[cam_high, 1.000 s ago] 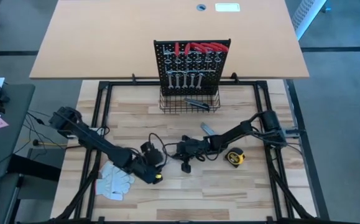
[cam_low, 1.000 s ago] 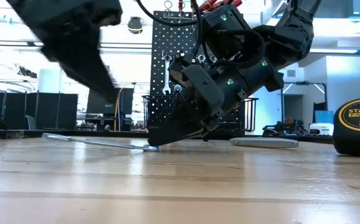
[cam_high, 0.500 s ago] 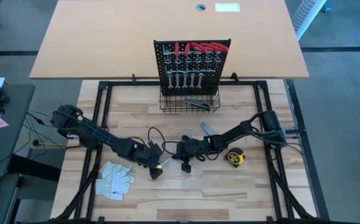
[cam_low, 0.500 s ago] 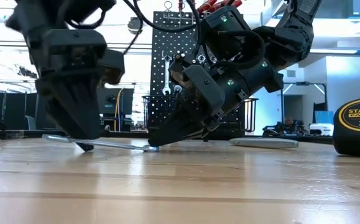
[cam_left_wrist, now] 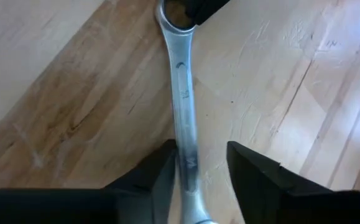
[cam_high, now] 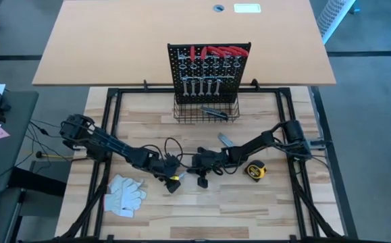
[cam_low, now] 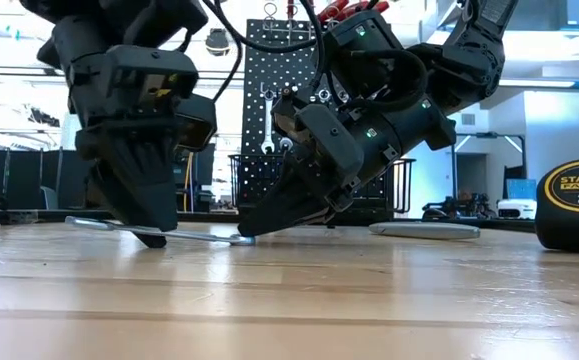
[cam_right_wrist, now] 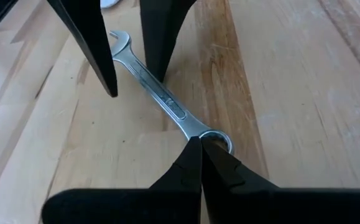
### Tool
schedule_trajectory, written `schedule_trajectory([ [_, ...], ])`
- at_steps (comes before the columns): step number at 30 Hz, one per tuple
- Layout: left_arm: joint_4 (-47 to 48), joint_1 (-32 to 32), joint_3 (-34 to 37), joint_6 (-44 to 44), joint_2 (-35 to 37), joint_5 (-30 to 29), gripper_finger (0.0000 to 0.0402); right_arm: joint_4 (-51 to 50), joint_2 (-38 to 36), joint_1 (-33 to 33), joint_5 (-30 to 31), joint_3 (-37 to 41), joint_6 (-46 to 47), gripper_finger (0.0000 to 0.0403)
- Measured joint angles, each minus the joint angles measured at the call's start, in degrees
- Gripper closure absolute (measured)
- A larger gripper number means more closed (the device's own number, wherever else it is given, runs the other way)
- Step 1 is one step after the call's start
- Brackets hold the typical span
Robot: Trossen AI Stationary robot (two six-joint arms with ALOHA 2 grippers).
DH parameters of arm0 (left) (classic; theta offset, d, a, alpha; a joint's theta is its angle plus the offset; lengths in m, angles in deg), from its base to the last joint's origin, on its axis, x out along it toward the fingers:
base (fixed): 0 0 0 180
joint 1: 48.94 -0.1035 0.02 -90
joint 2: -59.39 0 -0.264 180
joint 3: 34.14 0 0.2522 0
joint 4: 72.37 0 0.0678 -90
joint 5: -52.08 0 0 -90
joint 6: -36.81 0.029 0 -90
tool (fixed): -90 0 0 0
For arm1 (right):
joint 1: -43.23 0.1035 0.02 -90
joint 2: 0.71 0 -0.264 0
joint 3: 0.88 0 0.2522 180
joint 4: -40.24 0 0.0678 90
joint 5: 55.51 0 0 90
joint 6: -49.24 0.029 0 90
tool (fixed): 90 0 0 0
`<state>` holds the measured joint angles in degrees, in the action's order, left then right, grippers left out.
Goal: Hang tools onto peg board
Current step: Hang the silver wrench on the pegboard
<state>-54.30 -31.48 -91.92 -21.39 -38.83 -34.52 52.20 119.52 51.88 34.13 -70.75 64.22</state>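
Left arm has come down since a second ago, and the left gripper (cam_left_wrist: 198,180) now sits right over the loose combination wrench (cam_left_wrist: 184,118) at about 6 o'clock on the counter (cam_high: 249,202), while the right arm hasn't budged. Left jaws are open a modest gap, one finger on each side of the wrench shank, tips down at the wood and nothing gripped yet. The right gripper (cam_right_wrist: 203,146) has its jaws closed to a point, with the tips sitting in or on the ring end of the same wrench, apparently pinning it; I can't tell if it's actually pinching the ring. The wrench lies flat, well short of the peg board (cam_high: 209,71) at 12 o'clock, where other wrenches and red-handled pliers already hang. The tape measure (cam_high: 253,171) is off around 4 o'clock. What worries me: the wrench is thin and flat on the wood, so if the left jaws close a bit high they'll skate over it, or squirt it out sideways. Also, the two grippers are crowded close together, so any lift while the right one presses on the ring could twist the wrench or bump the fingers.
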Motion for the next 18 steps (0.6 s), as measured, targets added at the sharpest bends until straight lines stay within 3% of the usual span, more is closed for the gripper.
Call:
schedule_trajectory([
  [10, 3.8, 0.3, -0.8, 2.2, -0.8, -1.9, 0.0387, -0.1, -0.5, 0.1, -1.2, 0.1, -0.3, 0.0396],
  [13, 3.6, 1.5, -0.8, 2.2, -0.5, -4.1, 0.0391, -1.1, -2.2, 0.1, -0.7, 0.1, -1.2, 0.0396],
  [18, 5.8, 6.4, -0.6, 2.1, 2.7, -14.7, 0.0397, -7.4, -7.9, 1.3, 3.7, 0.5, -2.5, 0.0395],
])
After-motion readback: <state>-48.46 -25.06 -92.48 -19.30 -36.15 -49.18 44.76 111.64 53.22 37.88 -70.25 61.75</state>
